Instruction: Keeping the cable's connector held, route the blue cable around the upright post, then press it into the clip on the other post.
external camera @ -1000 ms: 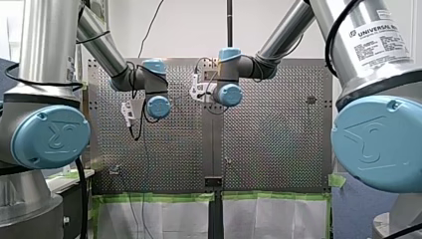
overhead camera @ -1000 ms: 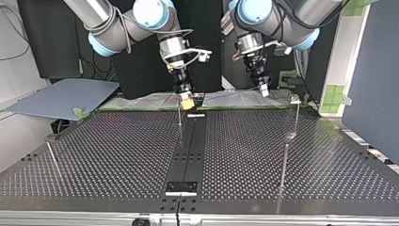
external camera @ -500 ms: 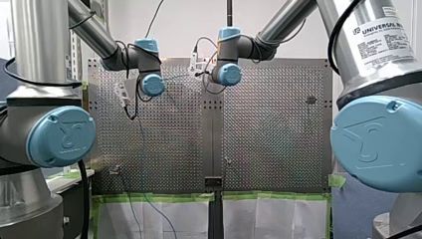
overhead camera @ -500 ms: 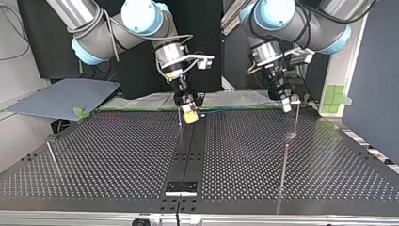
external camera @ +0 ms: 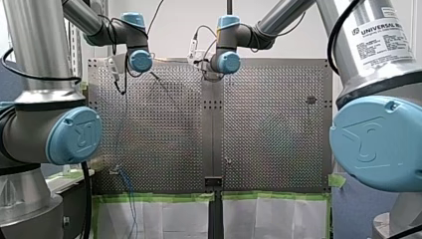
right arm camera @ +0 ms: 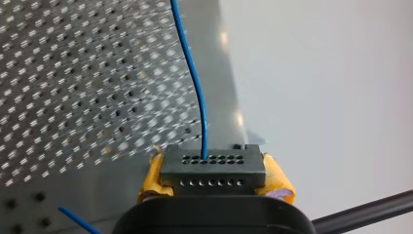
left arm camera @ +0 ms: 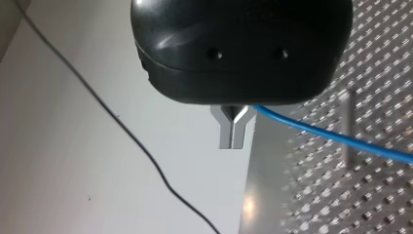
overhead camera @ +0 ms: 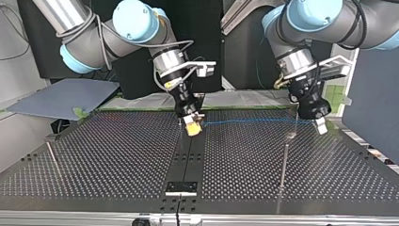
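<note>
Perforated table (overhead camera: 117, 150): right fingers (right arm camera: 276, 181) pinch the connector (right arm camera: 213, 168), left fingers (left arm camera: 226, 131) the blue cable (left arm camera: 311, 129); label (external camera: 380, 35) reads UNIVERSAL.

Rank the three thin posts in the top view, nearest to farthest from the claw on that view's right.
From my left gripper, which holds the blue cable:
1. The post at the view's right, just beside the gripper.
2. The middle post, next to my right gripper.
3. The post at the view's left, across the whole table.

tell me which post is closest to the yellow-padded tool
The thin centre post, right beside my right tool; the others stand well off toward the sides.
</note>
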Tool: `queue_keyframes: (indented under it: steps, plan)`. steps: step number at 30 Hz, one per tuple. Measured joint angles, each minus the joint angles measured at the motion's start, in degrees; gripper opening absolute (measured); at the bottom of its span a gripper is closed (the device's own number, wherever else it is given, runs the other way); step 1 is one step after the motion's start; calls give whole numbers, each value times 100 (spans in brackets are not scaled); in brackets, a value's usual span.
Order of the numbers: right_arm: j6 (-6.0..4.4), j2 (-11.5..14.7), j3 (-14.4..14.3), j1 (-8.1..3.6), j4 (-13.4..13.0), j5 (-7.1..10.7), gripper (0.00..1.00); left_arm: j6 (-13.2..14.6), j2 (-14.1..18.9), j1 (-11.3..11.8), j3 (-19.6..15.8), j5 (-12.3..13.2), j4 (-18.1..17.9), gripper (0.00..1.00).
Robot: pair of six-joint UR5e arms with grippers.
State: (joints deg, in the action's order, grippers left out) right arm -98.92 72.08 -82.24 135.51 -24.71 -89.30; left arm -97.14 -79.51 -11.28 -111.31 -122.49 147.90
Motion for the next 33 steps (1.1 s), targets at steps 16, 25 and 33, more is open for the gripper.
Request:
queue_keyframes:
  steps: [16, 25, 33]
  plan:
    - [-312, -114, 879, -8, 148, 123, 0, 111, -408, 768, 898, 902, 902, 0]
    - [-289, -485, 1315, -20, 323, 131, 0, 102, -794, 807, 1383, 1371, 1367, 0]
    - [-284, -635, 1480, -46, 330, 132, 0, 61, -1054, 893, 1848, 1570, 1431, 0]
